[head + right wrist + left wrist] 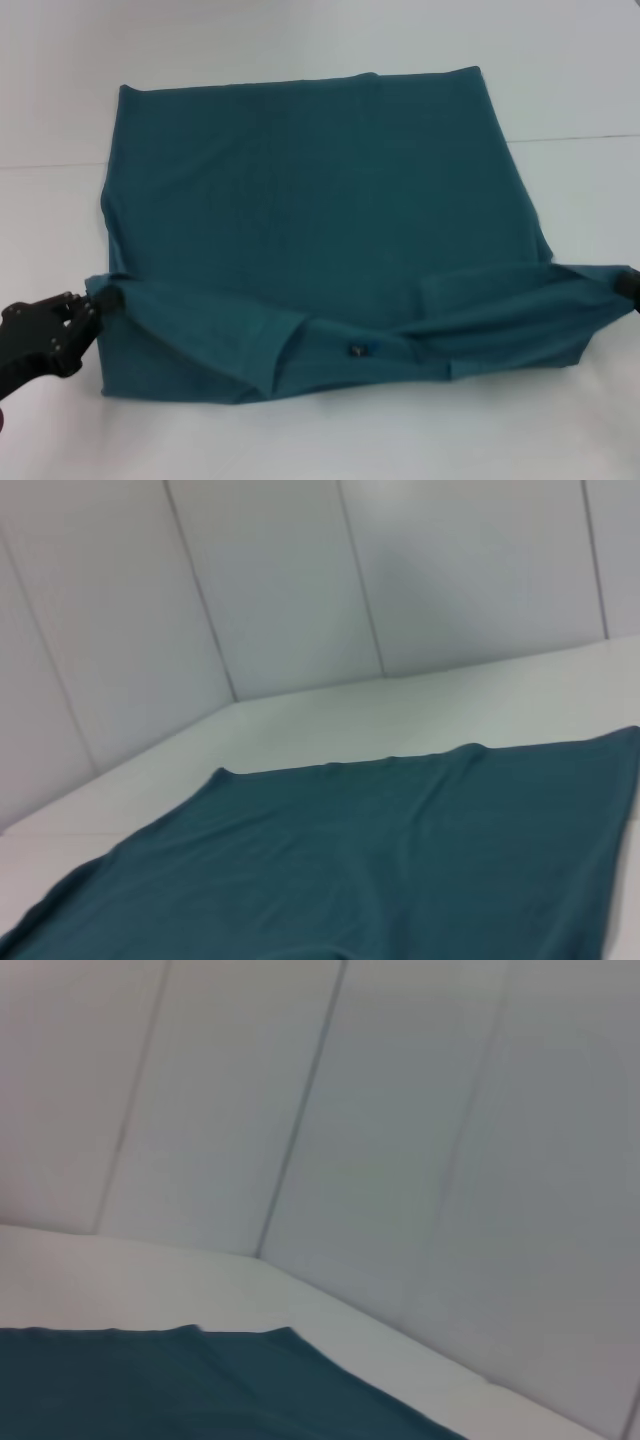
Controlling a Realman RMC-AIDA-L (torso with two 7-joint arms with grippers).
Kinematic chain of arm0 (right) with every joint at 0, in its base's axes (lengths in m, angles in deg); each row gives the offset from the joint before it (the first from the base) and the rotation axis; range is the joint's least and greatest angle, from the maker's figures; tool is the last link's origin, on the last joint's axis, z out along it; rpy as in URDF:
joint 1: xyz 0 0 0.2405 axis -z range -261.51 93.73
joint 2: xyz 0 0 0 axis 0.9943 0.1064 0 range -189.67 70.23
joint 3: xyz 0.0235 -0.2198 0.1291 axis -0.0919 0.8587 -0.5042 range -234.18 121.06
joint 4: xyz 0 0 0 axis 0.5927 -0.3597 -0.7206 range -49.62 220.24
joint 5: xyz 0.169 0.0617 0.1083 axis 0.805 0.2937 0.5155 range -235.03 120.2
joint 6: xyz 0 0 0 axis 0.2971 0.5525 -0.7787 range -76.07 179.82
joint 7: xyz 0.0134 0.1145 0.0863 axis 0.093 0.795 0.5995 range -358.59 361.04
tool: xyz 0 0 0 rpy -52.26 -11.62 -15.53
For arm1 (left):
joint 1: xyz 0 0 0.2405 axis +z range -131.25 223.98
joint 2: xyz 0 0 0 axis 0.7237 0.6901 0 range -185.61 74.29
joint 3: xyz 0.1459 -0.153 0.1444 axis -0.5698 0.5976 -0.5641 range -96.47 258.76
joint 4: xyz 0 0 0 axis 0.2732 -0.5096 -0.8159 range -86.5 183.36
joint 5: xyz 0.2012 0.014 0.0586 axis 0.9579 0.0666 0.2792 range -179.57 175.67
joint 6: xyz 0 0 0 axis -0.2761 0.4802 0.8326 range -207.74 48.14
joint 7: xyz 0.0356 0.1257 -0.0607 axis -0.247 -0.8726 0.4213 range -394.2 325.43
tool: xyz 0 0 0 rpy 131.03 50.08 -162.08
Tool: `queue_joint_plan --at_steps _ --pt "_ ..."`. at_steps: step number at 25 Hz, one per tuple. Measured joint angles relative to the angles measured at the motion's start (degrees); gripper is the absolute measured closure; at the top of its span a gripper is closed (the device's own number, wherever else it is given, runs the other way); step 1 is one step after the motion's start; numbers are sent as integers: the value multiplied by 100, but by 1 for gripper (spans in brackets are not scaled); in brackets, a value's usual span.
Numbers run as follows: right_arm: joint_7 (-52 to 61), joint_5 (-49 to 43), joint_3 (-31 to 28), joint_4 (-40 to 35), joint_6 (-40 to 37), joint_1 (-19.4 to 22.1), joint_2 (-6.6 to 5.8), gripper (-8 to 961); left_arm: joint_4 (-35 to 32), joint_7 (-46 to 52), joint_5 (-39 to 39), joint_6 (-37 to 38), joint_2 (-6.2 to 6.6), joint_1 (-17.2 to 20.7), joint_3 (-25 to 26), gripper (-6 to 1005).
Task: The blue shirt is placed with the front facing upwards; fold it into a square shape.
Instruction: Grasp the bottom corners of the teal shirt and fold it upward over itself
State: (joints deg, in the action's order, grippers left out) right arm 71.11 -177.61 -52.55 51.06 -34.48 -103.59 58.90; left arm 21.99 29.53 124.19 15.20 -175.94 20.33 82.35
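Note:
The blue shirt (320, 220) lies spread on the white table, its sleeves folded inward. Its white lettering is hidden. The small dark neck label (354, 350) shows near the front edge. My left gripper (100, 300) is at the shirt's near left corner, shut on the cloth. My right gripper (627, 285) is at the frame's right edge, shut on the near right corner. The near edge sags slack between them and folds over onto the shirt. The shirt also shows in the left wrist view (200, 1390) and the right wrist view (380, 860).
The white table (300, 440) surrounds the shirt on all sides. White wall panels (300, 600) stand behind the table's far edge.

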Motion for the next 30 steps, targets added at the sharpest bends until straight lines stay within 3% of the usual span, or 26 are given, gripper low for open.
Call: queue_joint_plan --at_steps 30 --pt "15 3 111 326 1655 -986 -6 924 288 -20 -522 -1253 5 -355 0 959"
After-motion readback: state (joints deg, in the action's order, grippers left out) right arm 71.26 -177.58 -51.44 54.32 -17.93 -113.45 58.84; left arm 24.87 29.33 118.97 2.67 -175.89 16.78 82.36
